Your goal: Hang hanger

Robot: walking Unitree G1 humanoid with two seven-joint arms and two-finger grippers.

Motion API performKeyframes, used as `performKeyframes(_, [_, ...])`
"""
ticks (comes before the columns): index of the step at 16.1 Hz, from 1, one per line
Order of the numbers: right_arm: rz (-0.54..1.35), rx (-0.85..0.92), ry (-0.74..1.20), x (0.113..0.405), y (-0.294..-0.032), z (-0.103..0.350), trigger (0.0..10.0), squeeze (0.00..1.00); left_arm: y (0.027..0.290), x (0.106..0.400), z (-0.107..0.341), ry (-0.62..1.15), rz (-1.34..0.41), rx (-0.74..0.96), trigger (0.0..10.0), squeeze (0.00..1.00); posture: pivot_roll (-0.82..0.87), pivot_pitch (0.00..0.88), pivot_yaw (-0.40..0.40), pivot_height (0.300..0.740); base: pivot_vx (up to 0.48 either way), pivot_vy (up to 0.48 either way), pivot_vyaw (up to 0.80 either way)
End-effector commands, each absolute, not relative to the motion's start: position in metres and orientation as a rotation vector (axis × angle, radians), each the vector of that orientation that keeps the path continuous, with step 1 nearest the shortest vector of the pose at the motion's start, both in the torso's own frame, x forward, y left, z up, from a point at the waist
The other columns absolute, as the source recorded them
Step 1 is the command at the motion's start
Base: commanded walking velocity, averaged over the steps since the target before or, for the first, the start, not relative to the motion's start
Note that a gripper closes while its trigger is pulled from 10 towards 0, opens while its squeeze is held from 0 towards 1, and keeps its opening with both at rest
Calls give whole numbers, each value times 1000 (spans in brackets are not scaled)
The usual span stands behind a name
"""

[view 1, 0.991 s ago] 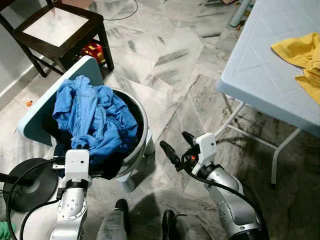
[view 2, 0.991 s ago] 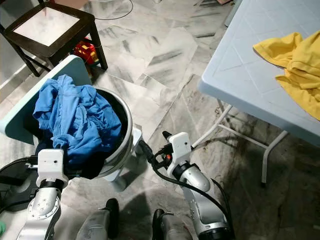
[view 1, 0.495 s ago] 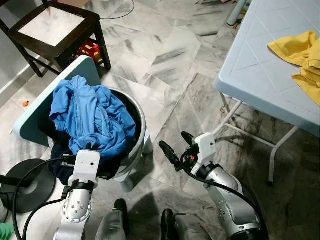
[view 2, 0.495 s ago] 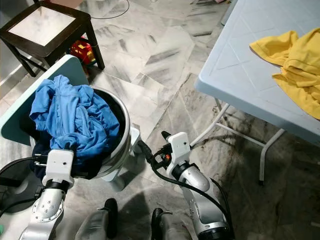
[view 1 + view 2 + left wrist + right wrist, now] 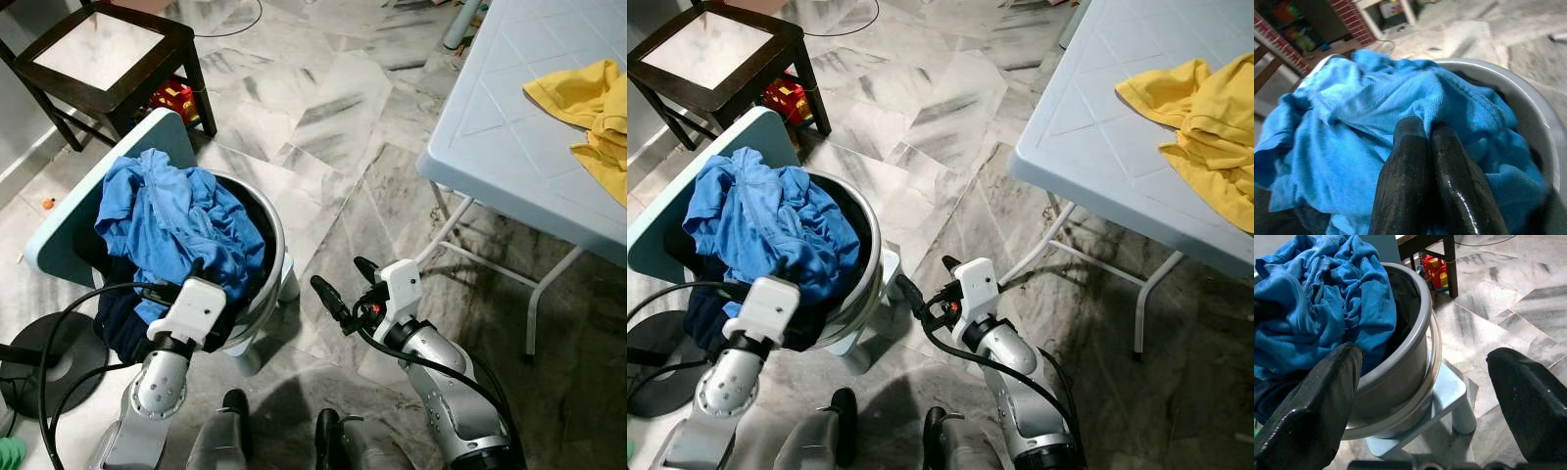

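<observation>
At left, grey basin [image 5: 276, 257] heaped with blue clothes [image 5: 176, 220]; left claw [image 5: 1422, 134] together, pressed against heap. Right claw [image 5: 340, 284] apart, beside basin. Yellow cloth [image 5: 583, 103] on table [image 5: 500, 137].

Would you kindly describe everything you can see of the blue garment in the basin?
The blue garment is a crumpled, soft knit-looking cloth, bright blue, heaped in a round grey basin and spilling over its rim on the robot's left side. Seams and folds show, but its full shape is not clear. It lies on top of darker clothing beneath. The basin sits on a small pale stool. The left gripper, fingers together, presses into the cloth near the basin's near edge.
</observation>
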State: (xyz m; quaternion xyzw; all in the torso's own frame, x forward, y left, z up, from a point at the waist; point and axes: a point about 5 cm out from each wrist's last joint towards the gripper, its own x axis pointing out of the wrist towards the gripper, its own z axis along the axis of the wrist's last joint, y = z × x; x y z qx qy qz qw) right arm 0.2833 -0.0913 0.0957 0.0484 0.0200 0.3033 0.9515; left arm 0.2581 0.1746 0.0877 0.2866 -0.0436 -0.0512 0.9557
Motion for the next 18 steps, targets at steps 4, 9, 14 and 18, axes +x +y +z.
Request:
performKeyframes(4, [626, 97, 66, 281, -90, 89, 10000, 0, 153, 237, 72, -107, -314, 697, 10000, 1000, 162, 316, -107, 740, 0, 0, 0])
performKeyframes(9, [634, 97, 68, 282, -89, 89, 10000, 0, 161, 235, 73, -101, -221, 730, 10000, 624, 164, 316, -109, 740, 0, 0, 0])
performKeyframes(14, [638, 97, 74, 281, -88, 88, 10000, 0, 174, 249, 96, -122, -64, 615, 10000, 1000, 161, 316, -108, 740, 0, 0, 0])
performKeyframes(18, [638, 96, 70, 281, -88, 89, 10000, 0, 172, 260, 94, -79, -61, 562, 10000, 1000, 155, 313, -107, 740, 0, 0, 0])
